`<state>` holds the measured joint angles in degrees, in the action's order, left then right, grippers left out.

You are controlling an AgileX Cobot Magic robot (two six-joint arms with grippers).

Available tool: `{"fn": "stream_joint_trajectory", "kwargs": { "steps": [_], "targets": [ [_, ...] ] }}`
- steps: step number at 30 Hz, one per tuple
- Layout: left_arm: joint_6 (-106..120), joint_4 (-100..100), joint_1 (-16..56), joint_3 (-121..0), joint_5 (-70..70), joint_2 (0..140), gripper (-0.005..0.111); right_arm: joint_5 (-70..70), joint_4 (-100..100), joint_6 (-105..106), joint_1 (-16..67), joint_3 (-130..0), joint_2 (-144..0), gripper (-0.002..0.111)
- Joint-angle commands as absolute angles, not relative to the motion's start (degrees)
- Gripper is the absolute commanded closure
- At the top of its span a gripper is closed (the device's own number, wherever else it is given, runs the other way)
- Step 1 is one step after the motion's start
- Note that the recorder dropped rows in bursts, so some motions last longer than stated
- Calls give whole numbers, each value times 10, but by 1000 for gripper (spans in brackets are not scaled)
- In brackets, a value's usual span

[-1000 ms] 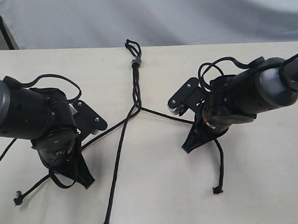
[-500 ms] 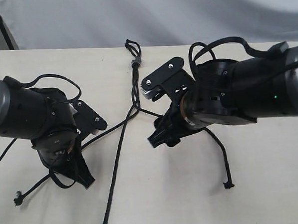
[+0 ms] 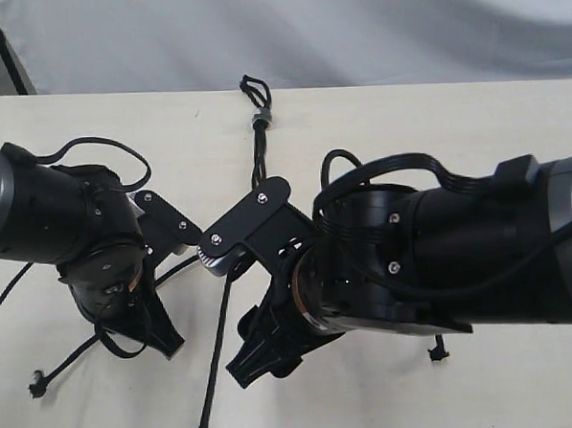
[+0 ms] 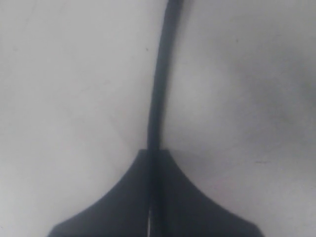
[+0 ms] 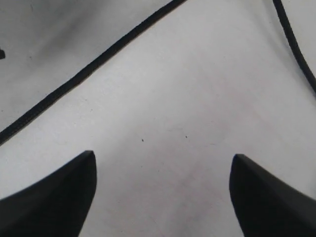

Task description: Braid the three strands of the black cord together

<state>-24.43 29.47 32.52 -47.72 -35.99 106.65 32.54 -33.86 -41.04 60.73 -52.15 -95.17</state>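
Note:
The black cord's small loop (image 3: 251,86) and grey band (image 3: 259,117) lie at the far middle of the table, with a short twisted length below them. My left gripper (image 3: 163,345) (image 4: 154,150) is shut on the left strand (image 3: 68,358) (image 4: 157,89), whose knotted tip lies at the near left. The middle strand (image 3: 214,342) (image 5: 98,61) runs toward the front edge. My right gripper (image 3: 241,355) (image 5: 163,158) hangs open just right of it, with bare table between its fingers. The right arm hides most of the right strand; only its tip (image 3: 433,353) shows.
The pale table (image 3: 90,128) ends at a far edge below a grey backdrop (image 3: 353,28). The bulky right arm (image 3: 442,254) reaches across the middle, close to the left arm (image 3: 46,217). Thick arm cables (image 3: 389,165) loop above both wrists.
The right gripper opened and let go of the right strand, which dropped onto the table. The right arm then swung left across the middle to beside the middle strand. The left arm barely moved.

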Motion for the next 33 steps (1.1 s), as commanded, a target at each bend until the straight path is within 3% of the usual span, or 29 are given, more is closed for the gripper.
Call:
{"fn": "stream_joint_trajectory", "kwargs": {
  "steps": [1,4,8,17,26,33],
  "targets": [
    [-246,209,326,-457,-316,1092,87,334,-330,-416,609,-519,-950,37],
    [-243,212,326,-457,-315,1092,61,340,-315,-416,609,-519,-950,37],
    [-243,212,326,-457,-313,1075,45,349,-283,-416,609,-519,-950,37],
    [-290,274,316,-457,-337,924,44,321,-254,-406,650,-519,-950,37],
    [-377,316,166,-437,-385,893,44,225,-230,-411,682,-519,-992,37],
    [-377,314,144,-401,-318,893,44,221,-221,-411,682,-555,-1060,37]
  ]
}}
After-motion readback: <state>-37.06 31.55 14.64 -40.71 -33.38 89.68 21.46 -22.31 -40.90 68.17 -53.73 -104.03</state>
